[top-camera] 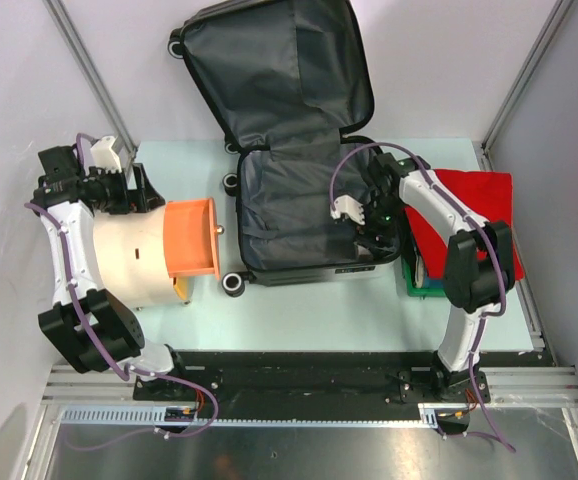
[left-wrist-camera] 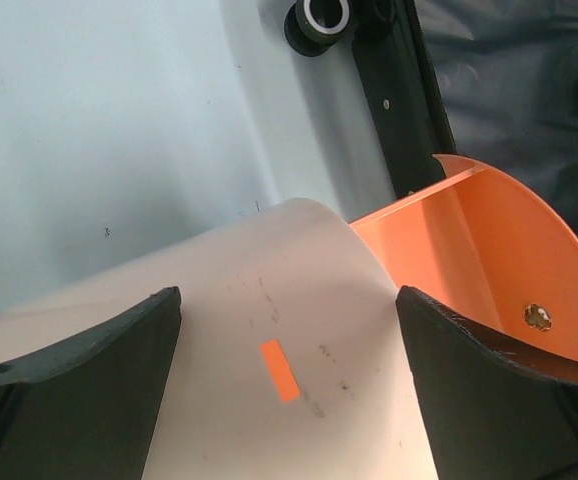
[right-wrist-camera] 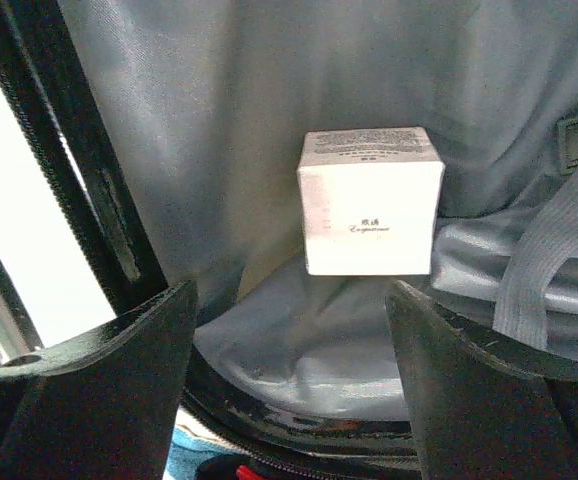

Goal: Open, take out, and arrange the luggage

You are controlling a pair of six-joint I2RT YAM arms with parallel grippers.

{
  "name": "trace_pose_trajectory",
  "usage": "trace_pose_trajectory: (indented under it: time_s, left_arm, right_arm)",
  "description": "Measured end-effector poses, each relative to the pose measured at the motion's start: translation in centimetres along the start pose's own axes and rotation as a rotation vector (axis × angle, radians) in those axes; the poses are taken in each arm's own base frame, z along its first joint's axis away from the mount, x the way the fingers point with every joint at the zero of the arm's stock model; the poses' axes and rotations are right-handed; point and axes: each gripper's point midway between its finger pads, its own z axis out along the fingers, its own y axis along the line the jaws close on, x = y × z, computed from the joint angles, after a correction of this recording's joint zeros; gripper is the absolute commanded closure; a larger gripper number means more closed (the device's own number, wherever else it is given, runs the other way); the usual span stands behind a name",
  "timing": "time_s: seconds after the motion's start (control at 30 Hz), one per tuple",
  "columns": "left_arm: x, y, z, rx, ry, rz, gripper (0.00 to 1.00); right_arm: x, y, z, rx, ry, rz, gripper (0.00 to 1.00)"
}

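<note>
Beige cylinder [top-camera: 134,255] with an orange face [top-camera: 191,238] lies on its side on the pale surface [top-camera: 299,310], directly beneath the left fingers [left-wrist-camera: 89,370]. These stand wide apart above its curved wall, holding nothing; whether they touch it cannot be told. To the right of those fingers, the luggage [top-camera: 279,200] lies open mid-surface, lid thrown back, dark grey lining showing. The right fingers [right-wrist-camera: 89,380] reach inside its lower half, spread wide and empty. A small white box [right-wrist-camera: 369,200] rests on the lining just ahead of the gap between them, untouched. Further right of these fingers, outside the case, a red cloth [top-camera: 479,195] lies over a green bin [top-camera: 414,285].
</note>
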Motion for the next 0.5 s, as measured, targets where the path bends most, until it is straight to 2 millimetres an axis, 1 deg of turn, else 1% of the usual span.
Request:
trace_pose_trajectory:
  time_s: [0.07, 0.2, 0.23, 0.37, 0.47, 0.5]
  left_arm:
    - [0.0, 0.0, 0.0, 0.000, 0.001, -0.001, 0.07]
    - [0.0, -0.1, -0.1, 0.000, 0.002, -0.002, 0.07]
    - [0.0, -0.1, -0.1, 0.000, 0.002, -0.002, 0.06]
    - [-0.1, -0.1, -0.2, 0.000, 0.003, -0.002, 0.06]
    - [-0.1, -0.1, -0.2, -0.001, 0.004, -0.003, 0.06]
    - [-0.1, -0.1, -0.3, -0.003, 0.004, -0.002, 0.06]
  right_arm:
    - [0.1, -0.2, 0.1, 0.018, 0.000, -0.023, 0.18]
    - [0.3, -1.3, 0.9, 0.059, 0.006, -0.041, 0.20]
    - [0.1, -1.9, 1.1, 0.074, 0.003, -0.048, 0.20]
    - [-0.3, -3.0, 2.0, 0.101, -0.009, -0.069, 0.24]
    - [-0.1, -3.3, 3.0, 0.101, -0.009, -0.084, 0.39]
    - [-0.1, -3.4, 3.3, 0.099, -0.008, -0.087, 0.50]
